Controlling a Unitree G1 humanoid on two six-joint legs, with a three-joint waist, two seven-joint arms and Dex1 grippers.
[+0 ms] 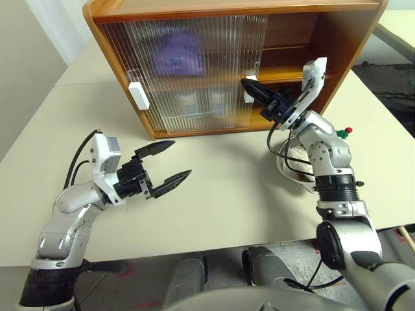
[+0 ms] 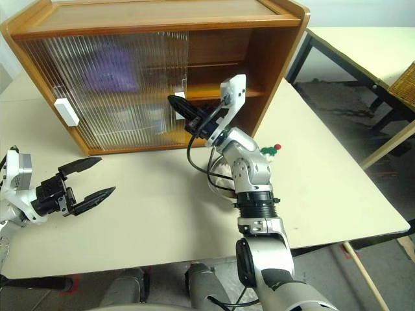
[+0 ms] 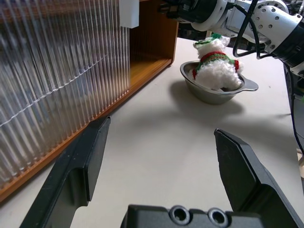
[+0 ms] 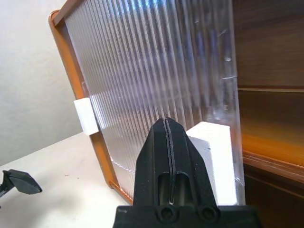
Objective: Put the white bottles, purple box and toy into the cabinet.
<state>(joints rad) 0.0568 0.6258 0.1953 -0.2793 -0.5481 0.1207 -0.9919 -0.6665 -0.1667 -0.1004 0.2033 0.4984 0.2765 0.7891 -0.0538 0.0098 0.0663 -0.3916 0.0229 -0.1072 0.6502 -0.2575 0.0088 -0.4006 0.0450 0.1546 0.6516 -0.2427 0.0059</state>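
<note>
Right fingers (image 4: pixel 167 142) pressed together beside unlettered white handle (image 4: pixel 216 161)

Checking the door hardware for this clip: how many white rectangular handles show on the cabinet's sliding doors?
2. One white rectangular handle sits at the ribbed translucent door's left edge; the other white handle is at the open side, right by the shut right gripper.

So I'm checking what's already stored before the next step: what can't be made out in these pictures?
- Purple box: a purple blur behind the cabinet's ribbed door; exact shape and resting place unreadable.
- White bottles: pale shapes behind the lower ribbing, count unclear.
- Toy in the steel bowl: mostly hidden by the right arm in the head views.
- Right gripper: shut by the door's white handle; contact unclear.
- Left gripper: open, empty.
</note>
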